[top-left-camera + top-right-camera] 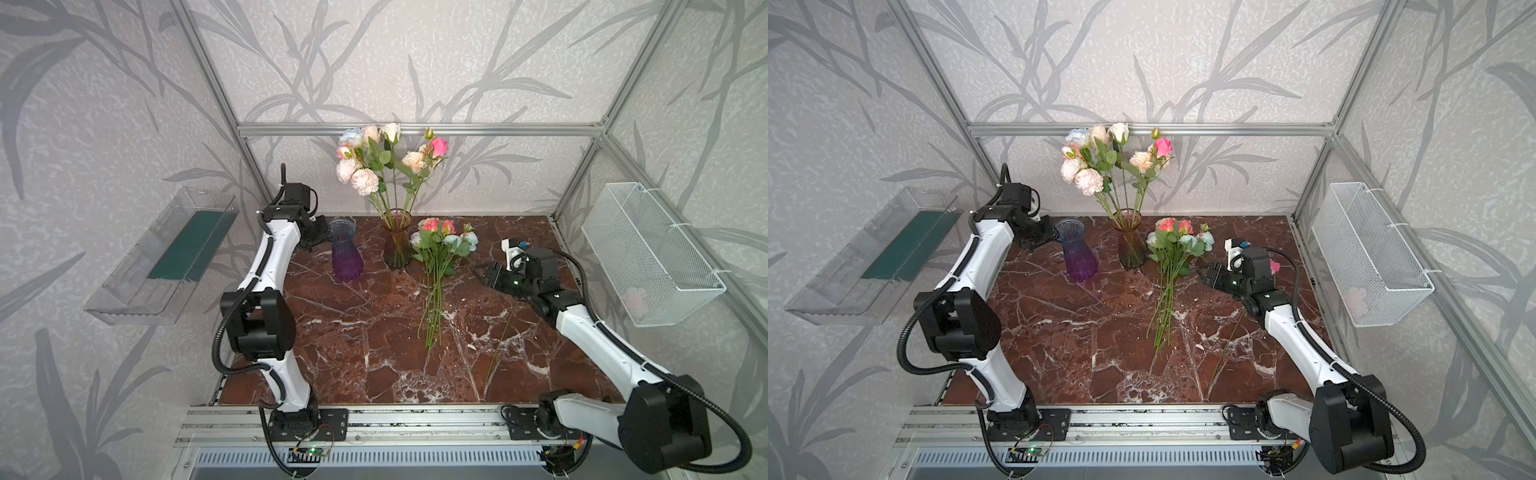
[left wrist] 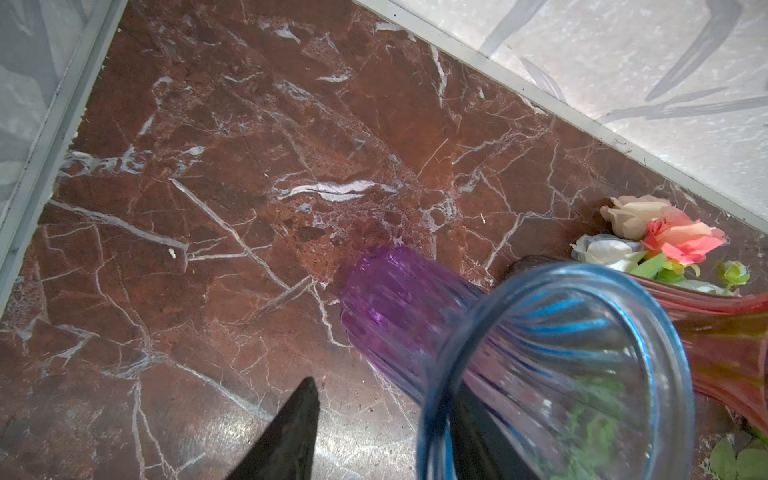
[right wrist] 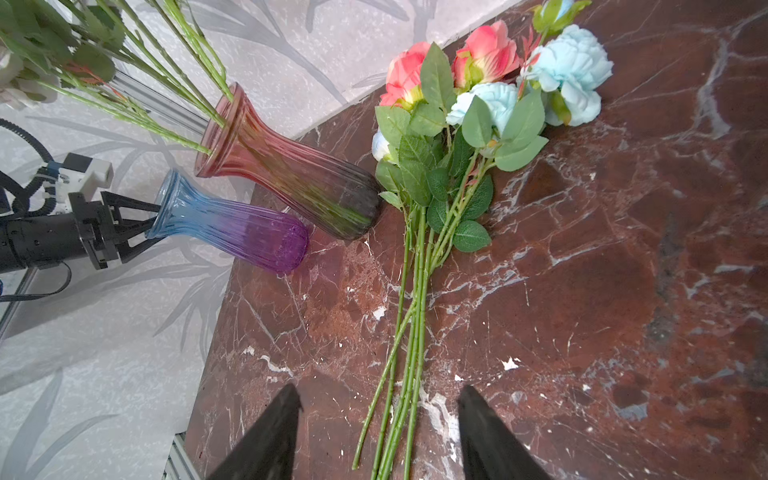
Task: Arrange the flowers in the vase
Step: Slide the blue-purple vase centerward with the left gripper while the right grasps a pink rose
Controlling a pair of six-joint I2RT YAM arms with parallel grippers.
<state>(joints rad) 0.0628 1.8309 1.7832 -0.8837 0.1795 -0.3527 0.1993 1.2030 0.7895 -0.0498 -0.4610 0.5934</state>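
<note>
- Top views: the left gripper point(image 1: 325, 232) is mostly hidden behind its own wrist. It sits at the rim of the blue-and-purple vase point(image 1: 347, 257), near the back-left corner of the marble desk point(image 1: 374, 332). Its jaw gap is unreadable from here.
- The amber vase point(image 1: 397, 245) stands upright at the middle of the back edge, in ribbed glass. The standing flowers point(image 1: 365, 181) fan out of it in cream, blush, white and one hot pink.
- The loose flowers point(image 1: 436, 249) lie flat just right of the amber vase, heads toward the back edge and stems toward the front edge. The right gripper point(image 1: 478, 272) is near them, not touching.
- A bare stem point(image 1: 500, 345) lies toward the front-right corner, thin and easily lost among the marble veins.
- The wire basket point(image 1: 648, 249) hangs on the right wall. A pale pink thing inside is blurred by the mesh and unidentifiable.
- Left wrist view: the flared blue mouth is cut off by the frame.
- One finger point(image 2: 291, 436) stands outside the glass, clear of it. The other shows only as a dark shape through the glass, and I cannot tell whether it is inside the mouth or behind the neck. The jaws are partly apart, gripping nothing.
- Right wrist view: both fingers stand wide apart over the loose stems, holding nothing.
- The loose heads are coral and pale blue with serrated leaves. The amber vase's rim reads pinkish red here, fading to a dark base.
</note>
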